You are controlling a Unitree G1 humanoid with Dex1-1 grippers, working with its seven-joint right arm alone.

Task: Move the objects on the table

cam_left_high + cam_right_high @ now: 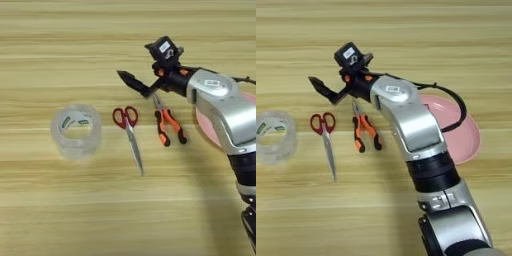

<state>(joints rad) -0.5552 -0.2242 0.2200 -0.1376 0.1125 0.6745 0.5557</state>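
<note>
My claw [131, 80] hovers above the pliers [169, 125], whether parted or closed I cannot tell, and those pliers, lying between scissors [129, 131] and plate [463, 132], look stiff and heavy, best gripped across both rubbery handles.

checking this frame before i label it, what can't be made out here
- Pink plate: the silver forearm covers its left part in the right eye view; the left eye view shows only a sliver.
- Pliers: jaw tips hidden under the gripper in both views.
- Gripper: whether it is open or shut cannot be told.
- Tape roll: cut by the right eye view's left edge.
</note>
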